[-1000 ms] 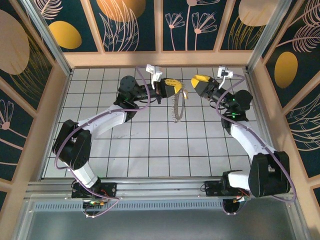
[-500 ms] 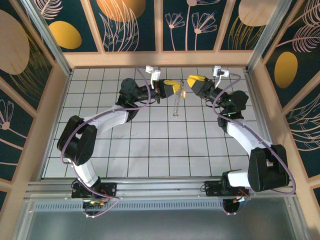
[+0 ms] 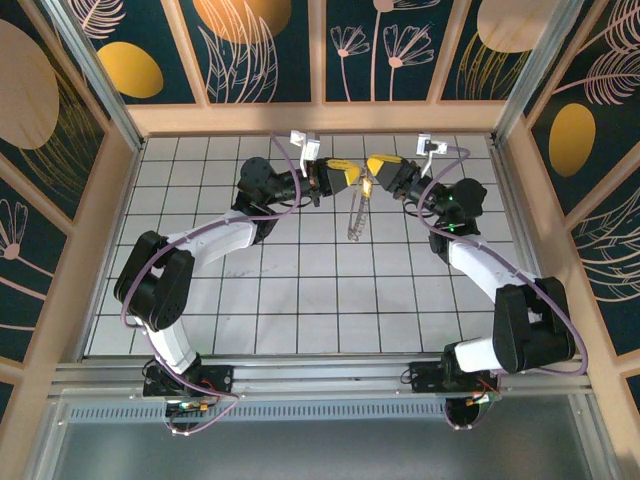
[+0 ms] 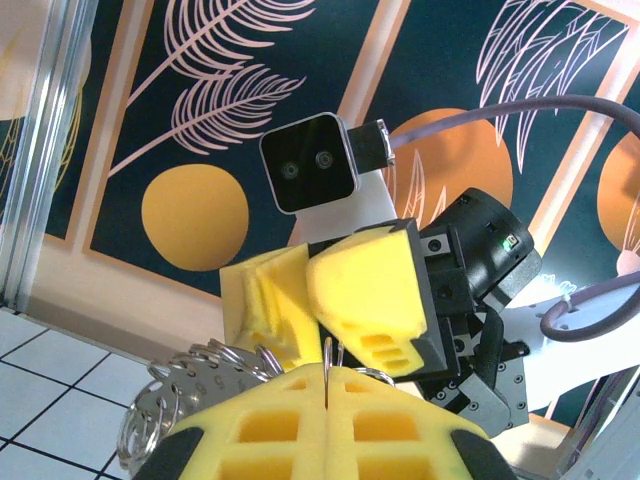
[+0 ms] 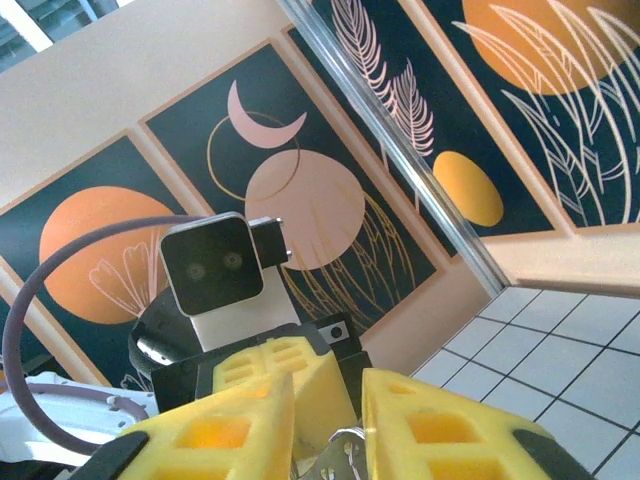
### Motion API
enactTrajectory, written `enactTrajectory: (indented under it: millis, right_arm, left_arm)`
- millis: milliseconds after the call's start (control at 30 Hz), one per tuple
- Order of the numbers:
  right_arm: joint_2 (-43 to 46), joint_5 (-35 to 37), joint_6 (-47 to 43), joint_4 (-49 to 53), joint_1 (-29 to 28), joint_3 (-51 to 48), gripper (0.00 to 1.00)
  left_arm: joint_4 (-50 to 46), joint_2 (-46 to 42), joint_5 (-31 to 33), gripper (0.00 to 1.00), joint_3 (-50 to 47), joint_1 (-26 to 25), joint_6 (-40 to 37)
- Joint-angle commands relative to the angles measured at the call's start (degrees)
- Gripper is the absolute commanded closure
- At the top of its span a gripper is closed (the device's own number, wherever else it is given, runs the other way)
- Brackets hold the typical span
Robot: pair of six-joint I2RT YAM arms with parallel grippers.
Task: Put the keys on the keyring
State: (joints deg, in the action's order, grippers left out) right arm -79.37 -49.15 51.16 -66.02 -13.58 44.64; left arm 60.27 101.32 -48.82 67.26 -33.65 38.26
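Keyring [image 3: 355,213]: hangs long below the left gripper [image 4: 327,388], its top wire pinched between clenched fingers. Key [image 3: 366,186]: at the right gripper [image 5: 328,425] tips, just beside the ring's top; fingers slightly apart around metal, grasp unclear. Threading judged begun, not complete.

Keyring [image 3: 355,213]: bright silvery metal wire, glossy. Left gripper [image 4: 328,378] and right gripper [image 5: 328,412]: matt yellow moulded plastic with recessed grid. Floor tiles [image 3: 300,290]: white, smooth, slight sheen.
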Motion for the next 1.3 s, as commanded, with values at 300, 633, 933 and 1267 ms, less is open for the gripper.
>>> enactTrajectory:
  millis: [300,633,933,1267]
  right_arm:
    - [0.8,-0.7,-1.9,-2.1,-1.5,-2.3,0.82]
    - [3.6,0.4,-2.6,-1.5,-1.6,-4.6,0.72]
    - [4.8,0.5,-3.3,-0.5,-1.7,-4.9,0.68]
    - [2.7,0.4,-3.4,-0.3,-2.6,-3.9,0.71]
  left_arm:
    - [3.6,-1.3,0.9,1.00,0.6,0.4,0.3]
    - [2.6,-1.0,0.9,1.00,1.0,0.5,-0.2]
    - [2.6,-0.9,0.8,1.00,1.2,0.5,-0.2]
    - [3.0,-0.9,0.7,1.00,1.2,0.4,0.1]
